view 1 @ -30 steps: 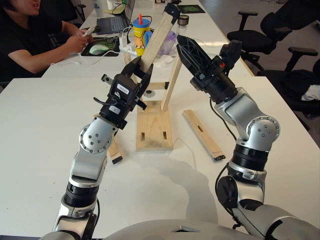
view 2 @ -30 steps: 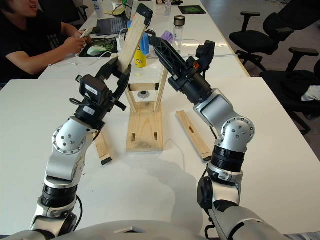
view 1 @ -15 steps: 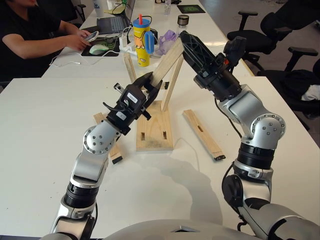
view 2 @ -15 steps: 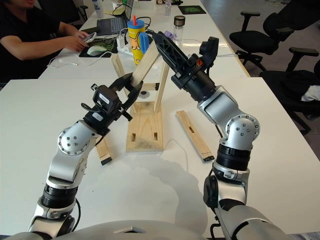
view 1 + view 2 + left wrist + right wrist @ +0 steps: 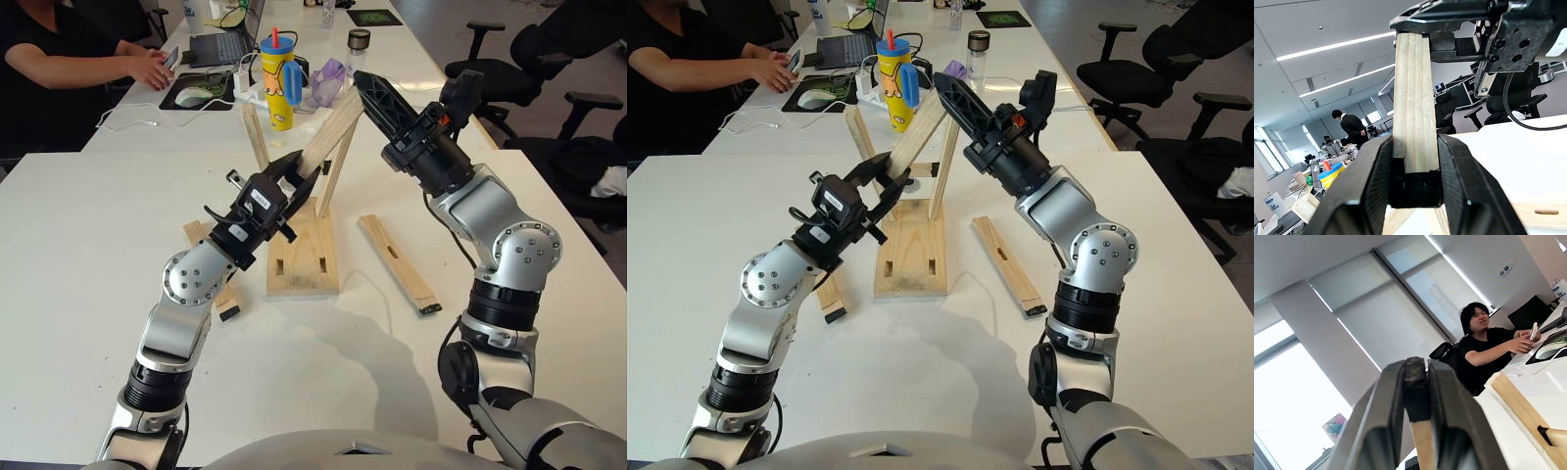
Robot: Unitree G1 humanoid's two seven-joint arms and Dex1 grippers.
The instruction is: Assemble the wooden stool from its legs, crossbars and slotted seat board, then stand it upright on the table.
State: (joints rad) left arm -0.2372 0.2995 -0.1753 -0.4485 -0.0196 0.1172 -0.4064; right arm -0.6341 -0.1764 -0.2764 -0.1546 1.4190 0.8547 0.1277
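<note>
Holding one crossbar (image 5: 328, 132) at both ends: had the left gripper (image 5: 294, 172) clamped tight on the lower end and the right gripper (image 5: 363, 82) clamped on the top end. Held it tilted over the board (image 5: 304, 262), flat on the table (image 5: 78, 245), with upright legs (image 5: 340, 181) at its far edge.

An open-plan office; long white desks (image 5: 78, 255), swivel chairs (image 5: 578, 108), a laptop (image 5: 220, 44).
</note>
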